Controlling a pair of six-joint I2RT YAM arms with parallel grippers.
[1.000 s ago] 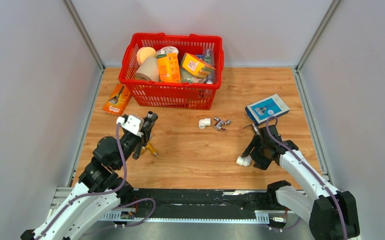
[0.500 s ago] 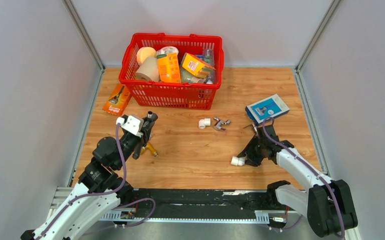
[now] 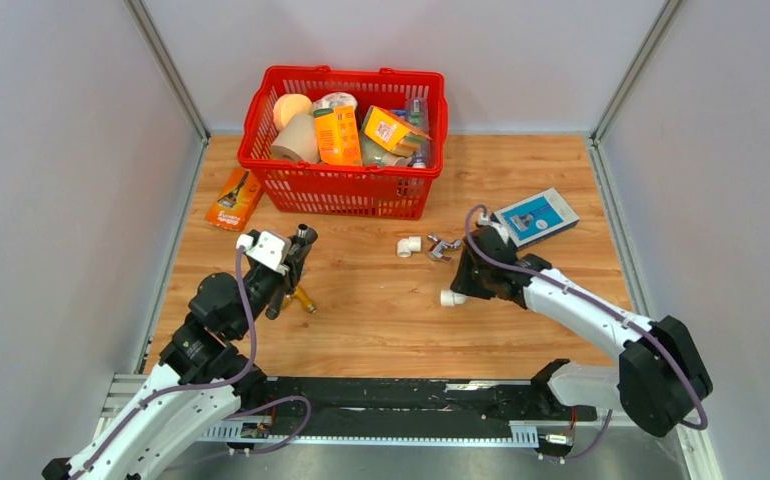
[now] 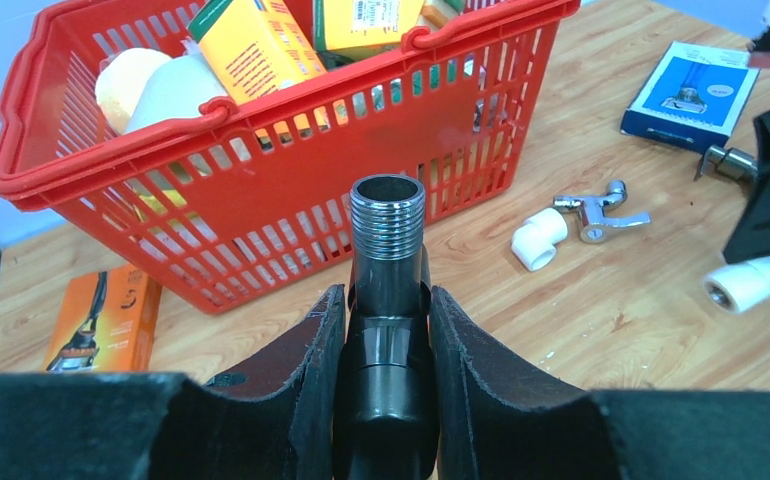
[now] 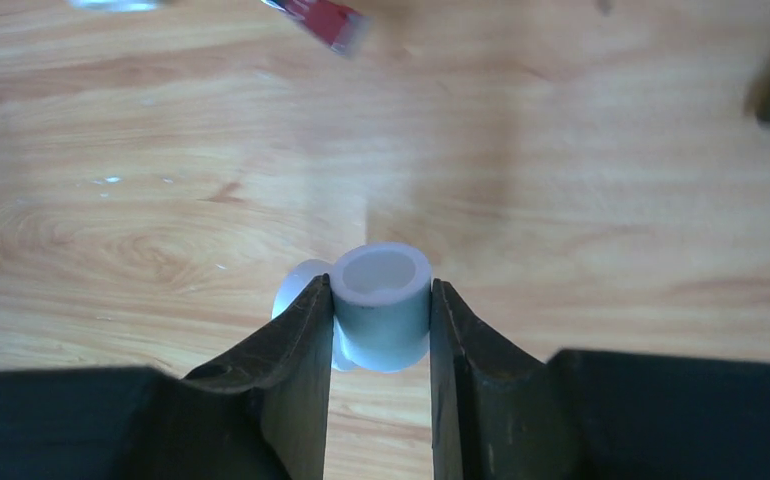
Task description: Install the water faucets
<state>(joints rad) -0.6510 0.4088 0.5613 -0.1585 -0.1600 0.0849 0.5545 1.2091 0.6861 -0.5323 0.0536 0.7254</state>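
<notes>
Right arm has swung in from the near right side toward the middle of the tabletop, carrying its part with it; left arm hasn't budged.

Progress, my read: early. Both parts are picked up, nothing is mated yet.
- faucet: in the left gripper, standing roughly upright with the threaded end up and bare. It sits over the left part of the tabletop, in front of the red basket.
- white elbow fitting: in the right gripper, open socket facing the wrist camera. In the top view it is near the centre, well apart from the faucet.
- Left to do: bring the socket to the thread, line them up, screw on.

Loose on the tabletop: second white elbow with a chrome piece just beside it, and a blue box further right.

Grippers:
- left: clenched on the faucet body, pads touching both sides, jaws only partly apart because the body fills the gap.
- right: clamped across the fitting, pads touching both sides, gap narrow.
</notes>
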